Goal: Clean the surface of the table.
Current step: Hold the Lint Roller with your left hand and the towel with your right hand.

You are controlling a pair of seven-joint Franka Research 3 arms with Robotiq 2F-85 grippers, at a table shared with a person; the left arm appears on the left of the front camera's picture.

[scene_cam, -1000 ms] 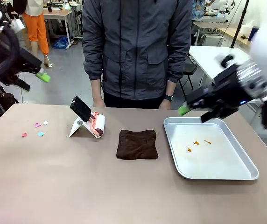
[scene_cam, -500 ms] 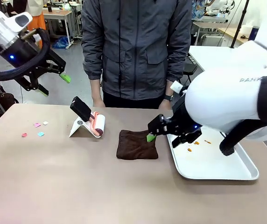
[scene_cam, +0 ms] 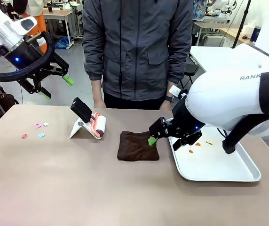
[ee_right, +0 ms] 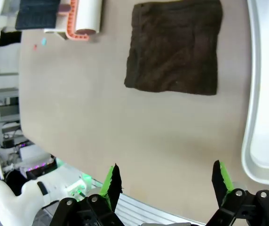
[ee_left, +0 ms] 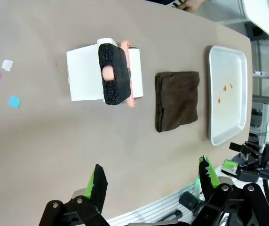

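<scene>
From where I stood, the wide brownish-tan table (scene_cam: 78,188) ran between the robot and a person in a grey jacket (scene_cam: 139,52) at the far edge. It looked laid out for the job. A dark brown folded cloth (scene_cam: 138,146) lay flat in the middle, within reach of either arm, I guessed. Left of it, a white lint roller with a black handle (scene_cam: 94,125) was propped on its stand with the handle sticking up, presumably for easy grabbing. Small coloured paper scraps (scene_cam: 37,126) were scattered near the left end, and I took those to be the mess. A silver rectangular metal tray (scene_cam: 219,180) on the right held a few orange crumbs (scene_cam: 198,144).

The right gripper (scene_cam: 165,141) hovered, between the cloth's right edge and the tray's left rim. Its fingers were spread wide with nothing between them. One green pad (scene_cam: 152,140) lined up with the cloth's corner, but it didn't touch. The tabletop lay well beneath it.

The left gripper (scene_cam: 57,87) hung high over the far left edge, also spread and empty. The tabletop and scraps lay well below it, towards the near side.
</scene>
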